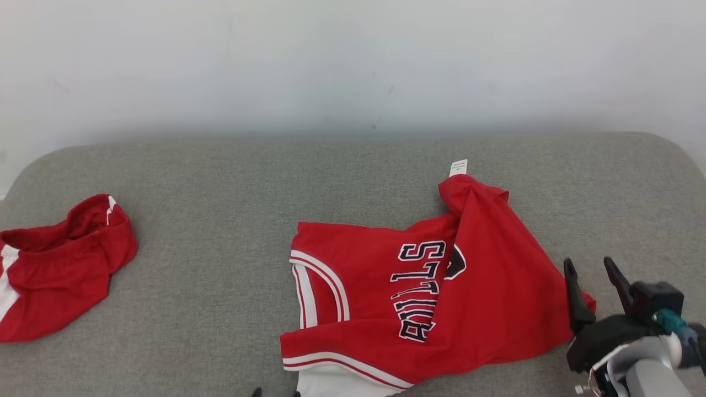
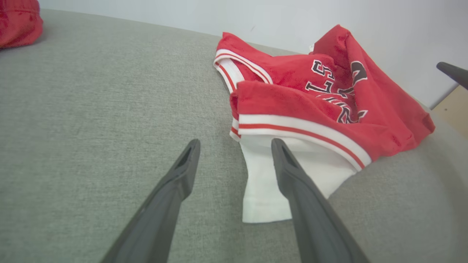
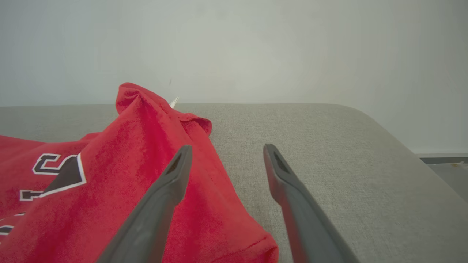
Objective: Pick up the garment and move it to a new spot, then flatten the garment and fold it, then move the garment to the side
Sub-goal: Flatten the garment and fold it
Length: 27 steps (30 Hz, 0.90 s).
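A red jersey (image 1: pixel 424 286) with black lettering and white trim lies crumpled on the grey cushioned surface (image 1: pixel 231 182), its right half folded over the front. My right gripper (image 1: pixel 590 267) stands open at the jersey's right edge, nothing between its fingers; in the right wrist view the gripper (image 3: pixel 225 149) has its left finger over the red cloth (image 3: pixel 128 175). My left gripper (image 2: pixel 234 144) is open just short of the jersey's white-and-red hem (image 2: pixel 299 128), with the right finger (image 2: pixel 292 175) over a white flap (image 2: pixel 263 190).
A second red garment (image 1: pixel 55 264) with white stripes lies bunched at the far left (image 2: pixel 18 22). A pale wall rises behind the surface. The surface's rounded right edge (image 3: pixel 402 146) drops to the floor. Bare grey cloth stretches between the two garments.
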### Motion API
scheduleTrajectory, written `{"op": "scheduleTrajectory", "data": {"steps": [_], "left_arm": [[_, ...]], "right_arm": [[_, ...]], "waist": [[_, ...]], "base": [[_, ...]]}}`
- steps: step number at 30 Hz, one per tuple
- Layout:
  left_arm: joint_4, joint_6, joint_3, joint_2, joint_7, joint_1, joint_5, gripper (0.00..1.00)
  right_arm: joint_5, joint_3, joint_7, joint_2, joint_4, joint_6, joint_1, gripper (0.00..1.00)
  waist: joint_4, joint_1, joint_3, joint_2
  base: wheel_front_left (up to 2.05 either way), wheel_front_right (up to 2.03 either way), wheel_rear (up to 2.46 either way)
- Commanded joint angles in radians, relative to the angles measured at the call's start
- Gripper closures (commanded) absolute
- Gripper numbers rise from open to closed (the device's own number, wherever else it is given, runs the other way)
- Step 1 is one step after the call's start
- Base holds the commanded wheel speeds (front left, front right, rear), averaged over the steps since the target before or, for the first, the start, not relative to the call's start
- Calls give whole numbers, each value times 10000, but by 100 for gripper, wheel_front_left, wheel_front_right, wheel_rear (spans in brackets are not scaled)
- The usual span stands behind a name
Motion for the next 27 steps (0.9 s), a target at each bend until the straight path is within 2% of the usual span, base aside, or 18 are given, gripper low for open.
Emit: {"op": "scheduleTrajectory", "data": {"steps": [1, 5, 13, 27], "left_arm": [[77, 10, -253, 89, -22, 148, -126, 0], [308, 10, -942, 200, -22, 242, -511, 0], [1349, 10, -1602, 256, -22, -201, -816, 0], [2177, 10, -1419, 77, -22, -857, -982, 0]], "right_arm": [[-102, -145, -12, 88, -118, -24, 319, 0], [-212, -397, -12, 140, -130, -24, 726, 0], [-195, -452, 6, 132, 207, -24, 842, 0], [-46, -135, 122, -72, 1126, -24, 218, 0]], "waist": [[-63, 0, -25, -1], [-146, 0, 3, -1], [-249, 0, 36, -1], [-225, 0, 135, -1]], "base": [[0, 0, 0], [0, 0, 0], [0, 0, 0], [0, 0, 0]]}}
